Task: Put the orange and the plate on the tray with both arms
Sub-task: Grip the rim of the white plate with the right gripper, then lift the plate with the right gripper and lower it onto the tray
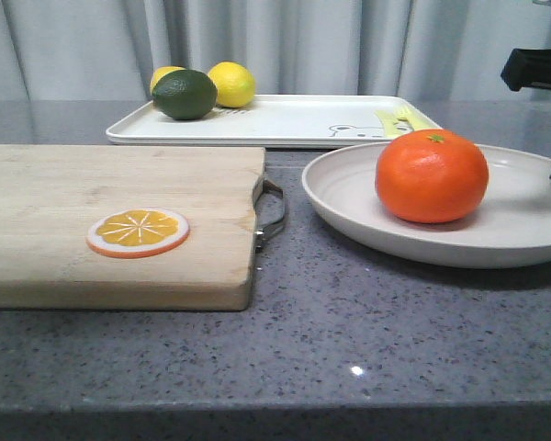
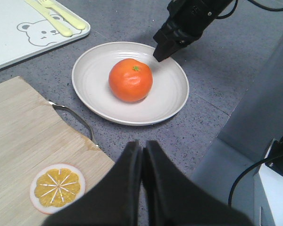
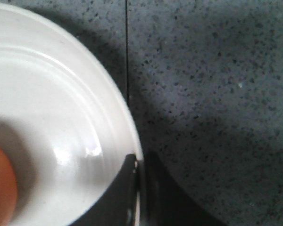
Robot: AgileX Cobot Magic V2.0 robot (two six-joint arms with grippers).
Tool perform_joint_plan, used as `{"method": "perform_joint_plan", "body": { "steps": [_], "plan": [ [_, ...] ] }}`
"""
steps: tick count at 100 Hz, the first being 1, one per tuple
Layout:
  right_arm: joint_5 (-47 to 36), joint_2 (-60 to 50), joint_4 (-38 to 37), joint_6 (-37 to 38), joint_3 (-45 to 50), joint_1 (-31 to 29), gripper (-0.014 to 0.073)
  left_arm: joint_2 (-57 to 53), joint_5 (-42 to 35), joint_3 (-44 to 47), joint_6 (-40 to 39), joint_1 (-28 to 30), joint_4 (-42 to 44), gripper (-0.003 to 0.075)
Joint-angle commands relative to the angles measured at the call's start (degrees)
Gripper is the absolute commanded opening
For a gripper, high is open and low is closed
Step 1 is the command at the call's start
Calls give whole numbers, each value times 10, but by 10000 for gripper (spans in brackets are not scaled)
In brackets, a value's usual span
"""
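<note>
The orange sits upright in the middle of the off-white plate, which rests on the grey counter in front of the white tray. My right gripper is shut on the plate's rim at its right side, one finger inside and one outside; the orange's edge shows at the corner of that view. My left gripper is shut with nothing in it, high above the counter near the cutting board's corner. It is out of the front view.
A wooden cutting board with a metal handle lies left of the plate and carries a flat orange slice disc. On the tray's far left are lemons and an avocado; yellow cutlery lies at its right end.
</note>
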Motion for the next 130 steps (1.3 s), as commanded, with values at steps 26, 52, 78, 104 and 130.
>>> {"method": "perform_joint_plan", "body": {
  "steps": [26,52,78,104,130],
  "plan": [
    [4,-19,43,5,-107,-3,-66,-10,-33,-15,-4,-4,-12,-20],
    [11,42,68,4,-222,-3,-66,-29,-33,-15,-4,-4,-12,-20],
    [55,191,102,-6,-408,-1,-66,-43,-33,-15,-4,-4,-17,-20],
    [149,358,120,-6,-652,-1,-66,-43,-39,-15,-4,-4,-21,-20],
    [216,495,139,-6,-849,4,-66,-43,-40,-15,-4,-4,-26,-20]
  ]
}}
